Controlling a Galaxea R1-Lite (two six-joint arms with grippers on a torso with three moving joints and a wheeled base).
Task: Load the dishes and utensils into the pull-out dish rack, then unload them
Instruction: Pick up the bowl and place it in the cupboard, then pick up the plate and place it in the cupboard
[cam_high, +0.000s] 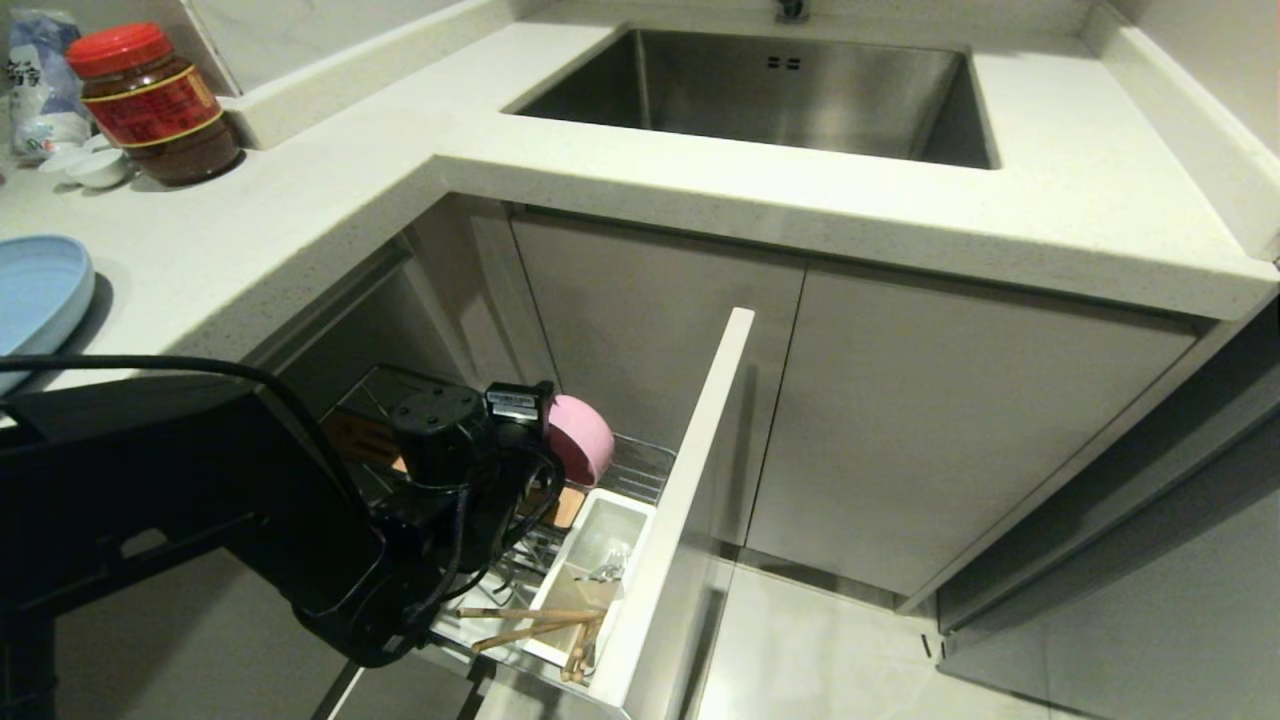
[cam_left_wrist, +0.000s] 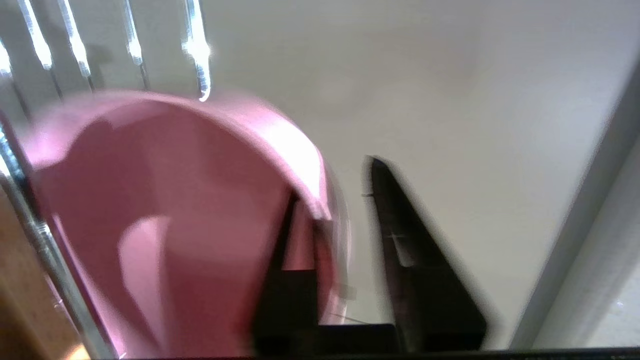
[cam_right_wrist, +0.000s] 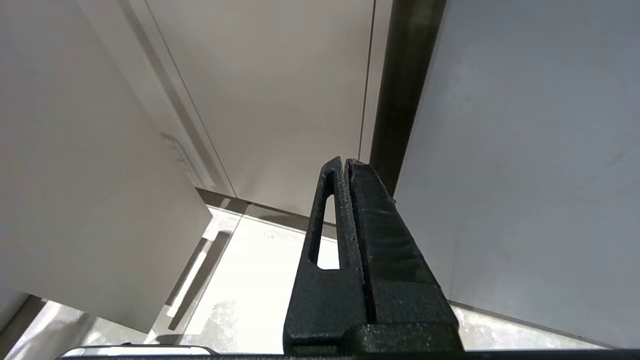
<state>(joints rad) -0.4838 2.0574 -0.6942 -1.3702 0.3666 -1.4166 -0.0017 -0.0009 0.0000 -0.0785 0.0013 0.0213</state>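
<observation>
Left gripper (cam_left_wrist: 340, 210) down inside the pull-out chrome wire dish rack (cam_high: 640, 470), at the rim of the small matte pink round bowl (cam_high: 582, 438). Bowl stands on edge among the rack's chrome prongs, hollow side facing the wrist camera. In the left wrist view one black finger (cam_left_wrist: 295, 280) lies inside the bowl against its wall, the other sits outside the rim with clear space between it and the bowl; jaws parted, not clamped on the rim. Rack is drawn out below the pale stone worktop (cam_high: 700, 190), its white panel front (cam_high: 690, 480) edge-on beside the grey cabinet doors. White plastic utensil bin (cam_high: 600, 560) sits just inside the panel; silver metal fork (cam_high: 608, 566) in it; pair of slim light-wood chopsticks (cam_high: 530, 622) lies across the bin's near end. Large round light-blue shallow plate (cam_high: 40, 295) on the worktop, far left. Right gripper (cam_right_wrist: 347, 162) pressed closed, empty, beside the cabinet fronts.
</observation>
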